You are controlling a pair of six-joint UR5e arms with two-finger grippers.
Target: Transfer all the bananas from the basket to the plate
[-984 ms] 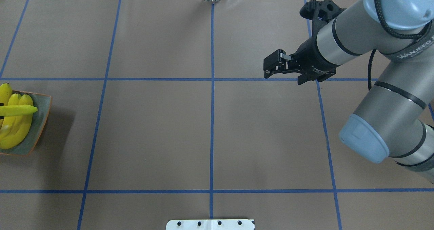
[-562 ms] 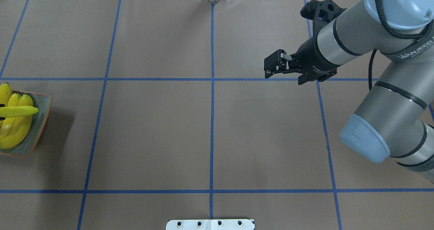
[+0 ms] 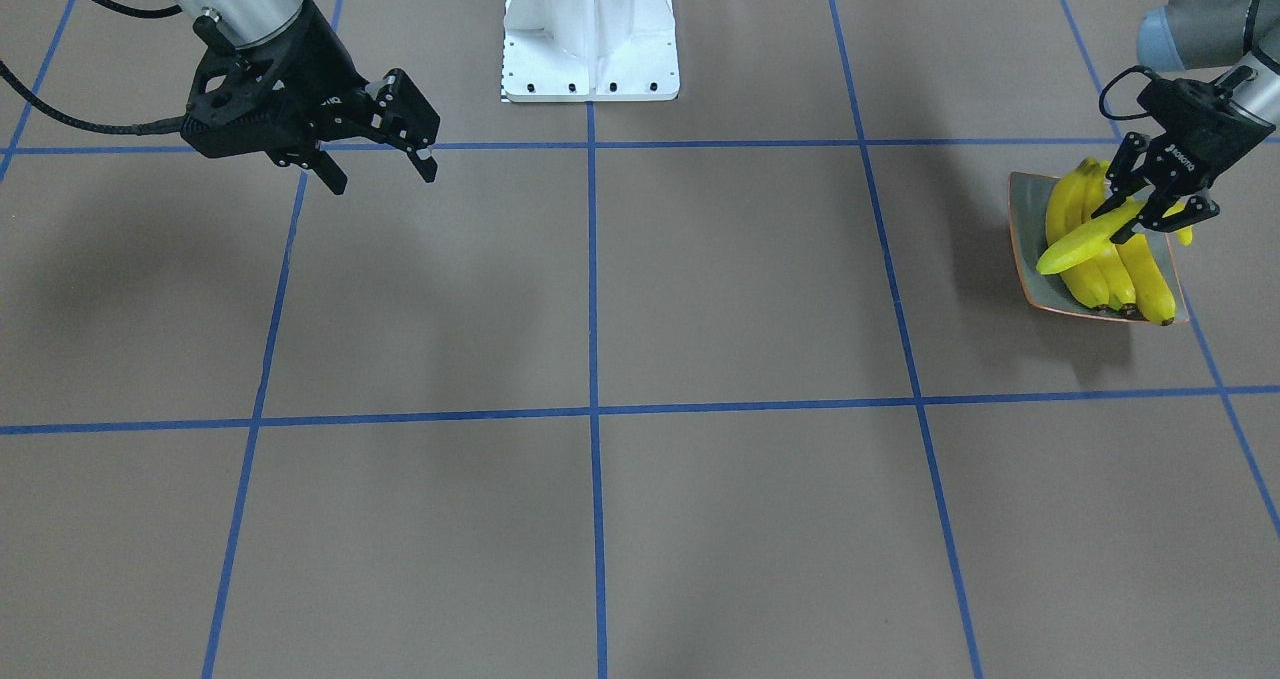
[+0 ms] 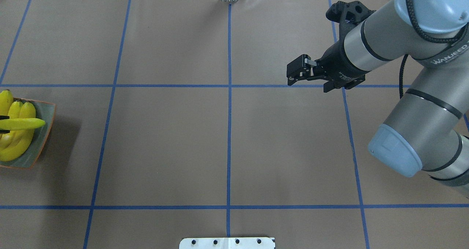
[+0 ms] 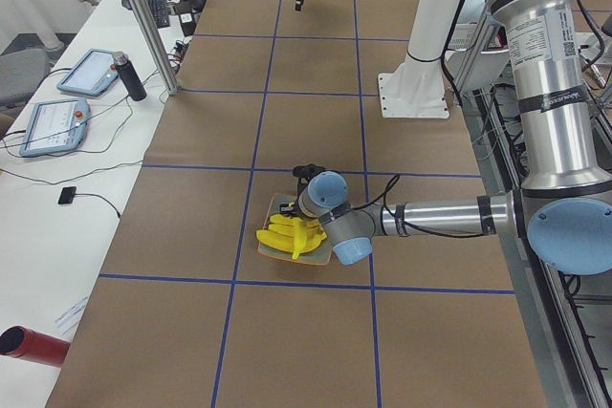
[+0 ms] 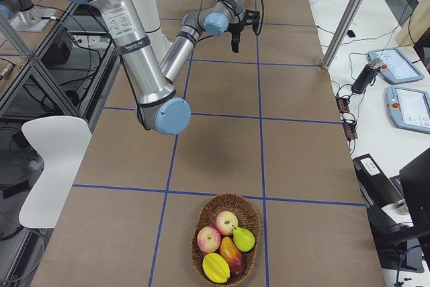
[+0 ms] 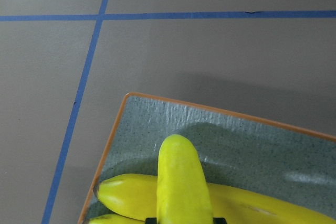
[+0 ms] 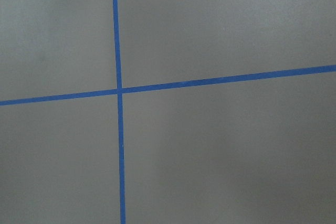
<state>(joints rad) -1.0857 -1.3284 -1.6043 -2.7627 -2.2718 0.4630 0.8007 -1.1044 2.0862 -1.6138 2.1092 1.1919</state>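
Front-facing jaws: left gripper (image 3: 1150,214) clenched on the paler banana (image 3: 1075,246), seemingly above three bananas (image 3: 1115,274) filling the plate (image 3: 1022,244); crosswise, since room is scant.
Place: worktop's left edge.
Other arm: right gripper (image 3: 385,174) released, parked clear.

Near R arm (image 6: 144,65) stretches toward far end; R tool (image 6: 244,37) hangs over worktop (image 6: 302,166). At near end, wicker basket (image 6: 199,218) w/ mixed fruit (image 6: 225,243). White chair (image 6: 50,166) beside worktop.
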